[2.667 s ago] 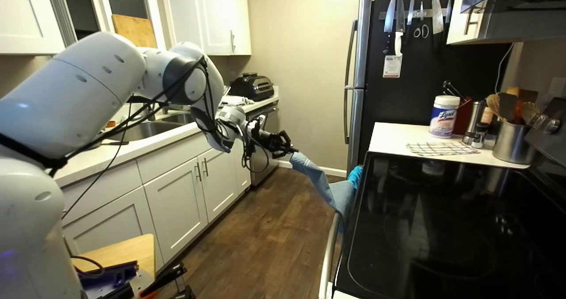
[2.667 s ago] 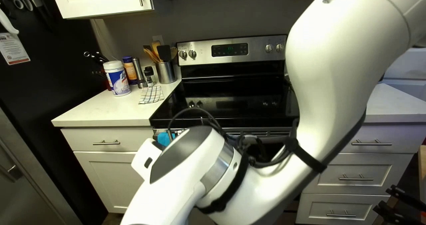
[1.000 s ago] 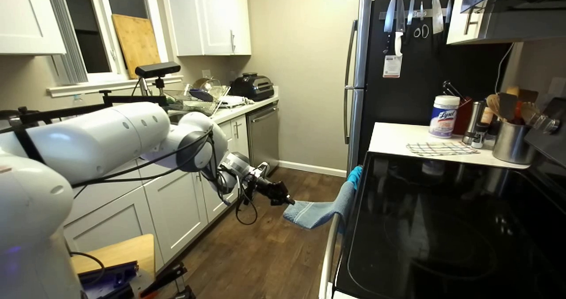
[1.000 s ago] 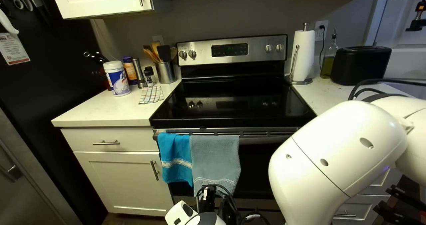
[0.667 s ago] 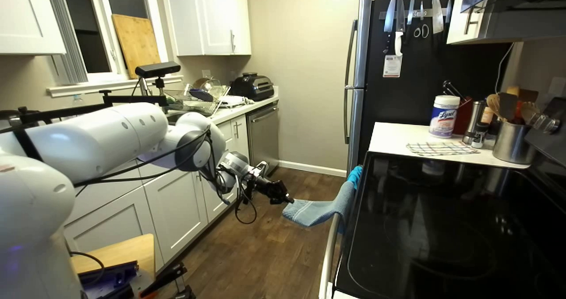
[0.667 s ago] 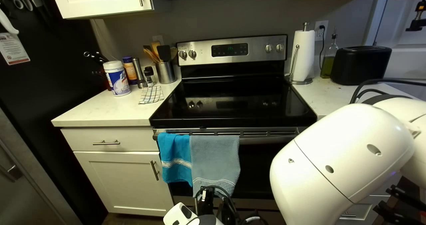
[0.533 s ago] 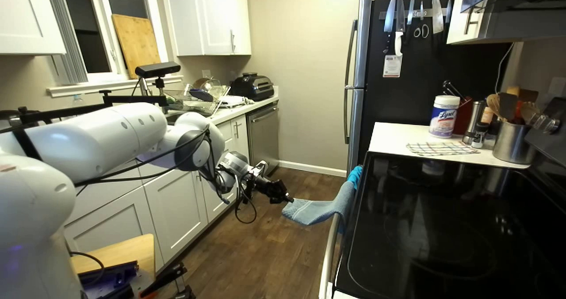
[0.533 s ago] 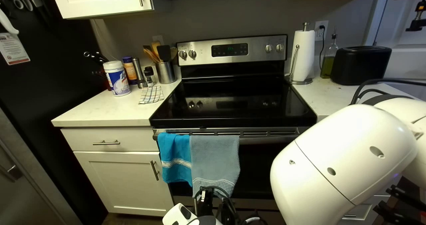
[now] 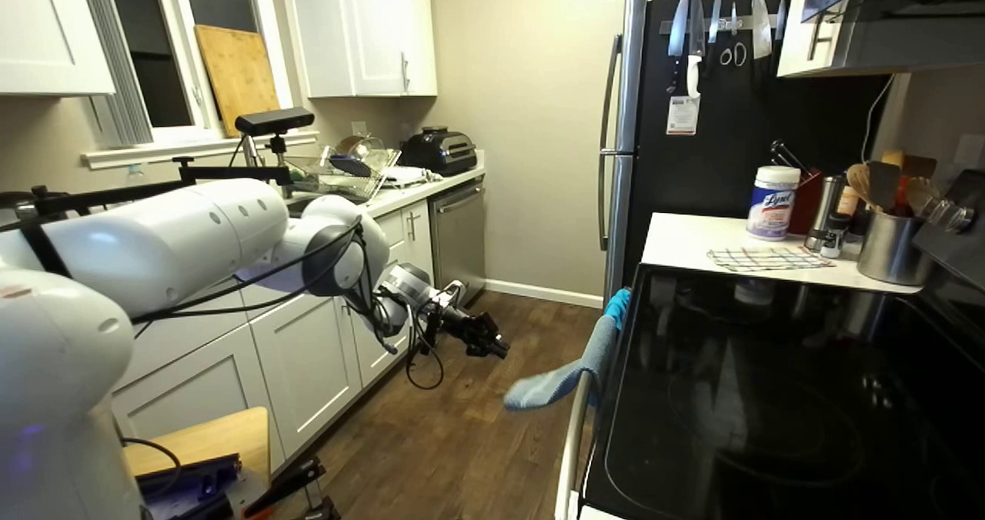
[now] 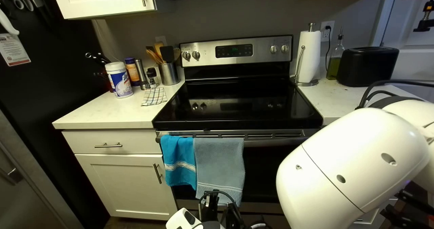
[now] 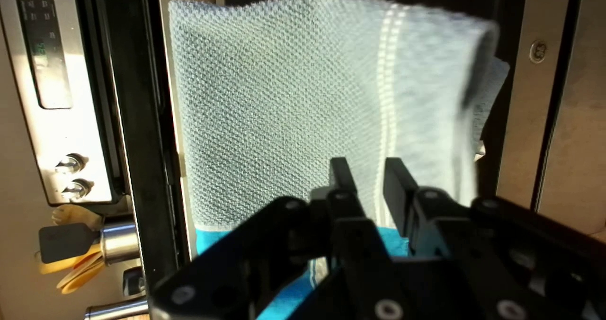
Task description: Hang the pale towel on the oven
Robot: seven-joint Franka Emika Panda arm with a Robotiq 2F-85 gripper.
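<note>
The pale towel [image 9: 548, 388] hangs over the bar handle [image 9: 572, 458] of the black oven [image 9: 739, 397]. Its lower end juts out over the floor and is blurred in the wrist view. In an exterior view the pale towel [image 10: 219, 164] hangs flat down the oven front [image 10: 261, 174], beside a bright blue towel [image 10: 179, 163]. My gripper [image 9: 502, 346] is just short of the towel's loose end, with a gap between. In the wrist view my gripper's fingers [image 11: 366, 164] are apart with nothing between them, in front of the pale towel [image 11: 279, 102].
A white counter [image 10: 112, 110] with a wipes tub [image 10: 119, 80] and a utensil holder [image 10: 169, 74] stands beside the oven. White cabinets and a dishwasher [image 9: 459, 231] line the opposite side. A black refrigerator [image 9: 739, 143] stands at the back. A wooden board [image 9: 223, 435] is near the arm's base.
Earlier my gripper came down holding the towel's end, then held it out nearly level. Now the fingers have parted, and the towel's end has dropped away toward the oven. The arm has barely moved lately.
</note>
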